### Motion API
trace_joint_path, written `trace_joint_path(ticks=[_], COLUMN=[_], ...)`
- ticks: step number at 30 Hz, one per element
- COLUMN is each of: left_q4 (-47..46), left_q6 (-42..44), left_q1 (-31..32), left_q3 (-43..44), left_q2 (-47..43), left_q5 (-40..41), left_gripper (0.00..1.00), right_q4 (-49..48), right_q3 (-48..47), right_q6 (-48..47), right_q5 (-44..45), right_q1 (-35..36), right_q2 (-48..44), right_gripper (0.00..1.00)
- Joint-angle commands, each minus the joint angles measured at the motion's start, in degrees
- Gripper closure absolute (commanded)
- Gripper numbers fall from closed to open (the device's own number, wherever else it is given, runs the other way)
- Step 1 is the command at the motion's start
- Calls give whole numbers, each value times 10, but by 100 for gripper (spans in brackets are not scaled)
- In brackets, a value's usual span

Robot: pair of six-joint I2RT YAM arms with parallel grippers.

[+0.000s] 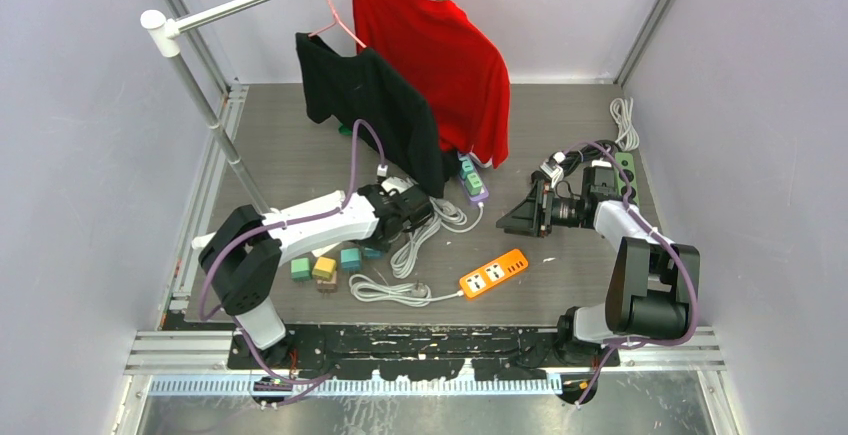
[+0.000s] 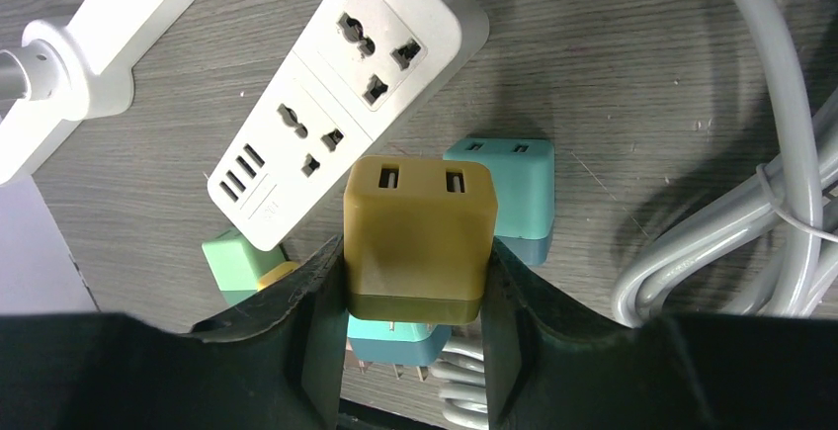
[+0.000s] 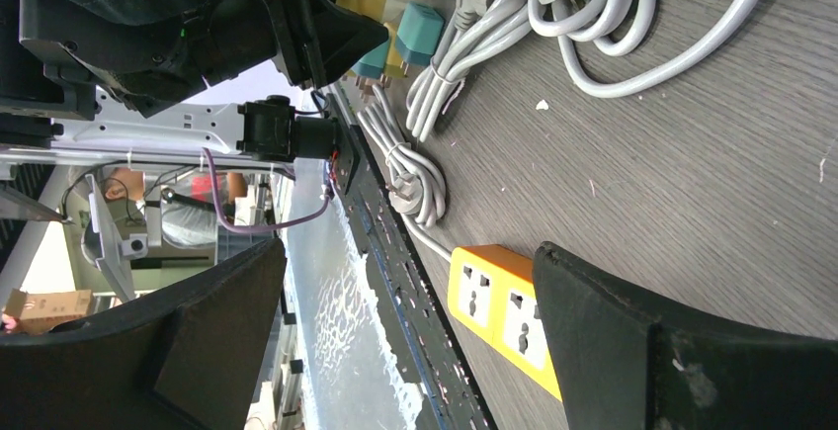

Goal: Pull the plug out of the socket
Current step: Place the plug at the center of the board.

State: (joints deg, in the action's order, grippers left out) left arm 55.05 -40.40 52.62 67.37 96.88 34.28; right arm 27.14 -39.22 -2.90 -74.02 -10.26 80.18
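Your left gripper (image 2: 415, 252) has its fingers (image 2: 314, 336) closed on the two sides of one ochre plug (image 2: 419, 222). The plug's face, with two slots, points toward the wrist camera. Its prongs are hidden, so you cannot tell whether it touches the white power strip (image 2: 346, 94), whose near end it overlaps. That strip shows two sockets and a row of small ports. The white foot of the clothes rack lies to its left, cut off by the frame edge. Close to the held plug you can count two teal plugs (image 2: 509, 198), one of them half hidden beneath it, and one green plug (image 2: 235, 257) with a yellow sliver behind it. From above, the left arm covers this spot and the white strip can barely be seen. Five small coloured plugs (image 1: 324, 268) lie beside the left arm. Three coloured strips lie on the worktop (image 1: 280, 155): an orange power strip (image 1: 494, 273), a purple power strip (image 1: 472, 177) partly under the red shirt (image 1: 440, 55), and a dark green power strip (image 1: 626, 170) behind the right arm. Your right gripper (image 3: 410, 252) has its fingers (image 3: 642, 351) spread wide around nothing, with the orange strip showing between them. Only two of the orange strip's sockets are visible there.
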Motion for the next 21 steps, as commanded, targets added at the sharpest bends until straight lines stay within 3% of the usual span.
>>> trace_joint_path(ticks=[1,4,5,8,14,21], left_q4=[-12,-6,-5,-3,5,14], left_q6=[7,-1,-4,-3,-4,-7], left_q1=[-6,-7,-8,-8,-8,-8], left_q3=[13,12,12,12,20,32], left_q2=[0,0,0,-2,-11,-49], left_q5=[1,7,9,8,2,-37], left_gripper=[94,58,54,52,30,25], right_q4=[-1,0,0,-1,0,0], right_q3=[-15,-15,-15,-15,-15,-15], right_q6=[-9,-9,-10,-10,-10,-12], right_q5=[-8,-9,-10,-11,-11,-13], right_q1=[-3,-3,-3,-3,-4,-4], right_q2=[-3,-2,-2,-2,-3,-3], right_gripper=[0,0,0,0,0,0])
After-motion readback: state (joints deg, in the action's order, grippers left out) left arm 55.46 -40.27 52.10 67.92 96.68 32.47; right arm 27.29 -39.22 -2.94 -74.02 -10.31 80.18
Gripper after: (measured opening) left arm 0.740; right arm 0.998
